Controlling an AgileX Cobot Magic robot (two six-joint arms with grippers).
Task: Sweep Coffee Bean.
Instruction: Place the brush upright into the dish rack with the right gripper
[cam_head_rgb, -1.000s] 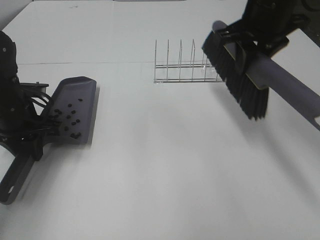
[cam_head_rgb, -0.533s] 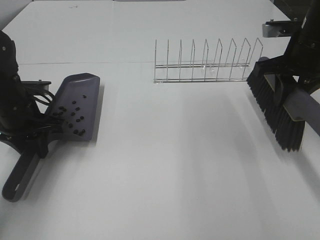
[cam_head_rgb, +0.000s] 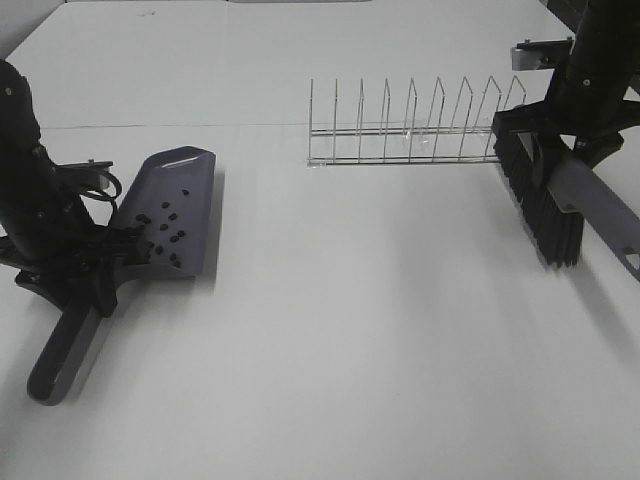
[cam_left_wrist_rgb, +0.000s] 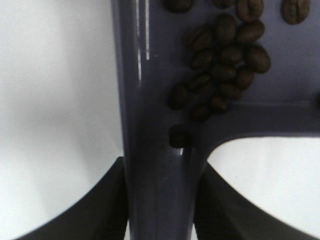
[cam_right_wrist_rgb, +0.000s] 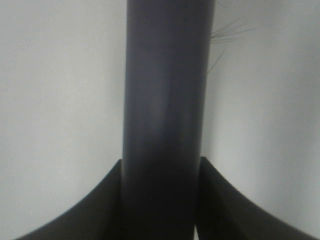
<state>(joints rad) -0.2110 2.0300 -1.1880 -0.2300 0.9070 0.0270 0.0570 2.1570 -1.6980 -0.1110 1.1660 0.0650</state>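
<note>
The grey dustpan (cam_head_rgb: 175, 205) lies on the white table at the left, with several dark coffee beans (cam_head_rgb: 163, 236) in its tray. My left gripper (cam_head_rgb: 95, 275) is shut on the dustpan's handle (cam_head_rgb: 65, 350). The left wrist view shows the handle (cam_left_wrist_rgb: 160, 175) between the fingers and a cluster of beans (cam_left_wrist_rgb: 220, 65) in the pan. My right gripper (cam_head_rgb: 560, 140) is shut on the grey brush (cam_head_rgb: 540, 205), whose black bristles hang just above the table at the right. The right wrist view shows only the brush handle (cam_right_wrist_rgb: 162, 115) between the fingers.
A wire dish rack (cam_head_rgb: 410, 135) stands at the back middle of the table, its right end close beside the brush. The table's far edge runs along the top of the high view.
The right arm has swung the brush from high over the rack down and right, close to the table. The left arm has moved the dustpan slightly right and forward, with the beans in it.
</note>
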